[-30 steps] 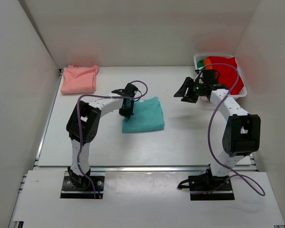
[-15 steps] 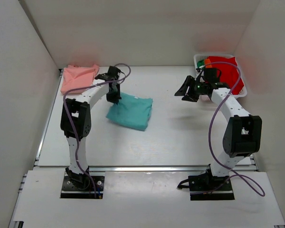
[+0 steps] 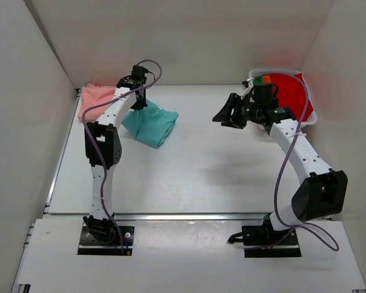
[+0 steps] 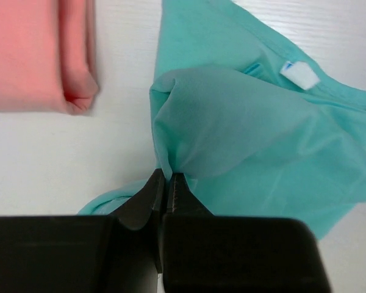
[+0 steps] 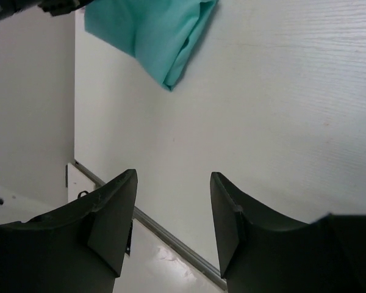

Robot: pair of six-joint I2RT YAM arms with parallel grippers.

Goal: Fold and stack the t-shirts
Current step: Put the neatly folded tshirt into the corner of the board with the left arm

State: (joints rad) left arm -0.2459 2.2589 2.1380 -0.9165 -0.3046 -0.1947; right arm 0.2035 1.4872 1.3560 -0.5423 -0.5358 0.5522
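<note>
The folded teal t-shirt [image 3: 149,122] hangs from my left gripper [image 3: 136,102], which is shut on a bunched edge of it [image 4: 189,134] and holds it up at the back left. The folded salmon pink t-shirt [image 3: 93,101] lies flat just left of it, also in the left wrist view [image 4: 36,55]. My right gripper [image 3: 222,116] is open and empty above the table's middle right; the teal shirt shows far off in its view [image 5: 152,30]. Red [image 3: 290,91], green and orange cloth fill the white basket [image 3: 311,116] at the back right.
White walls close in the table on the left, back and right. A metal rail [image 3: 189,215] runs along the table's front edge, also seen in the right wrist view [image 5: 171,241].
My left gripper has carried the teal shirt from the table's middle up and back-left, next to the pink shirt. My right gripper has moved a little left and up.
</note>
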